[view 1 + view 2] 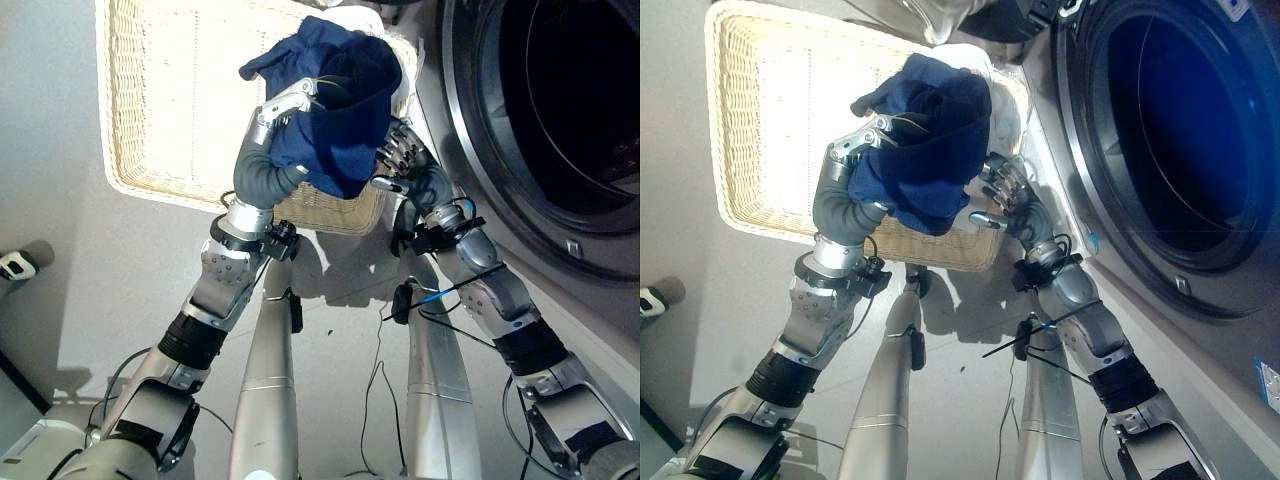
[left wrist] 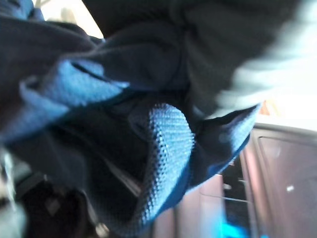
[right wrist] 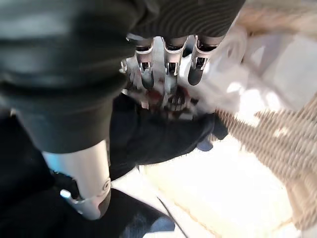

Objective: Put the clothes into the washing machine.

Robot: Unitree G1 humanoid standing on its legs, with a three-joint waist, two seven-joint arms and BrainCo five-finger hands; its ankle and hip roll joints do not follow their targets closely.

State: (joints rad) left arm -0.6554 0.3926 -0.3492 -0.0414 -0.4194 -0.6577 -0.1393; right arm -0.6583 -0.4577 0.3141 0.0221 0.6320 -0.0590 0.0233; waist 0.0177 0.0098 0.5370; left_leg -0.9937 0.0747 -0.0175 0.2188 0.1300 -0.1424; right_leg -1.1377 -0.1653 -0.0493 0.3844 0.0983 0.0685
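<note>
A navy blue garment (image 1: 345, 110) hangs bunched above the near right corner of the wicker basket (image 1: 170, 100). My left hand (image 1: 285, 105) is shut on it from the left, fingers curled into the cloth, and its blue mesh folds (image 2: 163, 139) fill the left wrist view. Just right of the garment is my right hand (image 1: 405, 150), with relaxed fingers (image 3: 168, 69) against the dark cloth (image 3: 163, 134) and nothing in its grasp. A white garment (image 1: 960, 55) lies in the basket's far right corner. The washing machine's round opening (image 1: 1180, 120) gapes dark at the right.
The pale wicker basket lies on the light floor to the left of the washer. The washer's grey door ring (image 1: 470, 150) runs close beside my right hand. A dark object (image 1: 20, 262) sits at the left edge.
</note>
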